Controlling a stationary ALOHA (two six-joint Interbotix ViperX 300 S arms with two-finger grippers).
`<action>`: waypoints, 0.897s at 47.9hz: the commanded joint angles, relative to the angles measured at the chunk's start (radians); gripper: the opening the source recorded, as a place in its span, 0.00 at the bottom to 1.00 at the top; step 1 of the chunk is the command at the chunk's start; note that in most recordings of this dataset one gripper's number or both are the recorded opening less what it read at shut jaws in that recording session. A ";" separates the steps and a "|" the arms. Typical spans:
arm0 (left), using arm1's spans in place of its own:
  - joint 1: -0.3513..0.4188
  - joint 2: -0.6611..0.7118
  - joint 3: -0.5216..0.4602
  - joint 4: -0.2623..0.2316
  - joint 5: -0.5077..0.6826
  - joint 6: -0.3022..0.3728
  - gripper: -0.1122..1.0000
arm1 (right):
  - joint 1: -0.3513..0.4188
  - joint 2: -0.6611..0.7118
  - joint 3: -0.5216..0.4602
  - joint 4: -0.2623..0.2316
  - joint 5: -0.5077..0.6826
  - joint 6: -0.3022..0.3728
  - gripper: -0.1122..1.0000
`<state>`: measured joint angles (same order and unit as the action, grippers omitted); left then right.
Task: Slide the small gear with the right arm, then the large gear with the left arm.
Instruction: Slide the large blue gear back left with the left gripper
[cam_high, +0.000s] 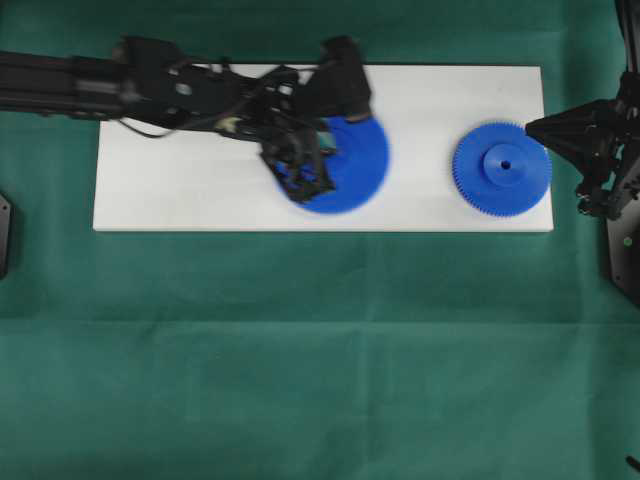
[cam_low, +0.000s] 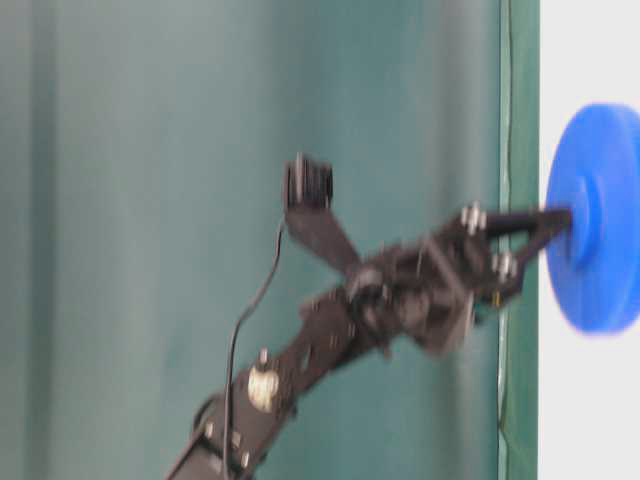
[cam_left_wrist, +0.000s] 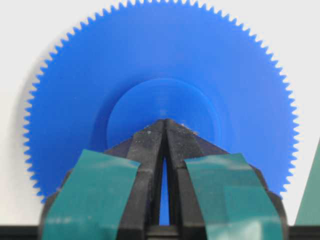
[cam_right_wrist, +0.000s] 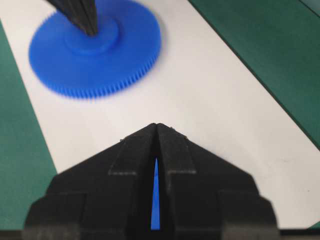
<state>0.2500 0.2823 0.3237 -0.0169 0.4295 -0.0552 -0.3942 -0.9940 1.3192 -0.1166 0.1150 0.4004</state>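
Two blue gears lay on a white board (cam_high: 200, 190) over the green-clothed bench (cam_high: 300, 350): the large gear (cam_high: 352, 165) under the left gripper (cam_high: 303, 172), pinched closed on its hub, and the small gear (cam_high: 503, 167) beside the right gripper (cam_high: 532, 127), also closed and empty.

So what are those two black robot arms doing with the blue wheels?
The left arm's tool, pinched shut, presses its tip on the hub of the large blue plastic toothed gear mid-board. The smaller blue gear sits at the white board's right end, with the right arm's shut tool by its edge.
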 joint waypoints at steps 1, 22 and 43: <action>0.017 -0.067 0.078 0.003 -0.005 -0.003 0.10 | 0.011 0.003 -0.025 0.002 -0.005 0.002 0.56; 0.091 -0.341 0.482 0.002 -0.104 -0.029 0.10 | 0.035 0.038 -0.061 0.002 -0.014 0.003 0.56; 0.150 -0.512 0.646 0.000 -0.114 -0.032 0.10 | 0.041 0.054 -0.063 0.002 -0.026 0.003 0.56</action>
<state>0.3896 -0.2132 0.9649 -0.0169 0.3191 -0.0874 -0.3543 -0.9480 1.2824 -0.1166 0.0982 0.4019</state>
